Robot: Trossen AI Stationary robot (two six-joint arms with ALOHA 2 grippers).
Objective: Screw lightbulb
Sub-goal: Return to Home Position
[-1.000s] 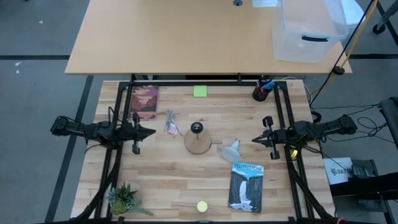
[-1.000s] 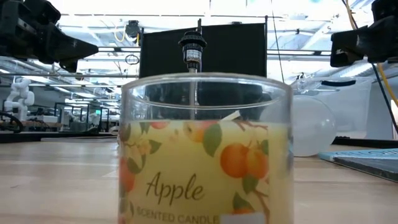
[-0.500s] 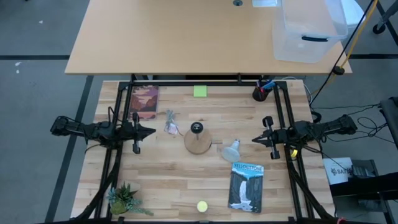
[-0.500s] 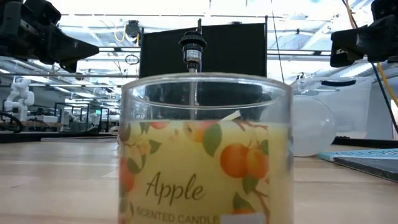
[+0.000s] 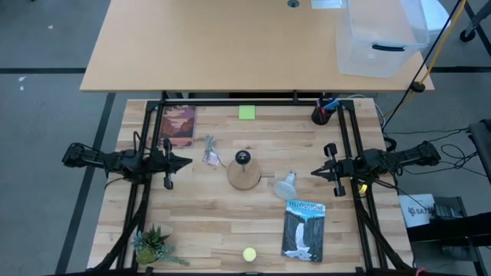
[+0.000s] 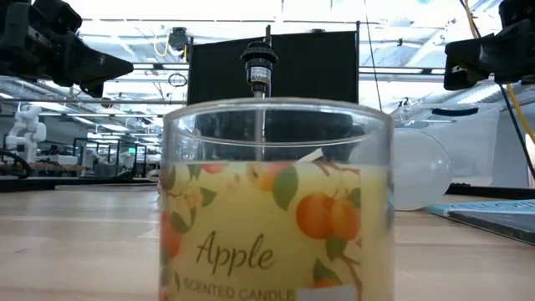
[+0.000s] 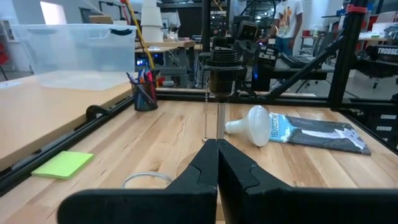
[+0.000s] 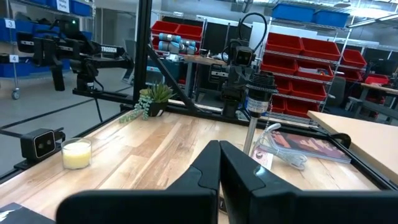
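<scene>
On your left, the left gripper (image 5: 184, 162) hangs over the left part of the tabletop (image 5: 215, 222), its jaws pressed together and holding nothing. Right of it stands the wooden lamp base (image 5: 245, 178), its black socket bare. The lightbulb (image 5: 285, 184) lies on its side just right of that base, apart from it, near the booklet (image 5: 303, 230). Farther right, the right gripper (image 5: 316, 172) points inward, jaws likewise pressed together and empty.

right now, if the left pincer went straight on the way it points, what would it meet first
Likely the lamp: its socket and stem stand dead ahead of the shut left pincer. The lightbulb lies off to one side, out of line.
</scene>
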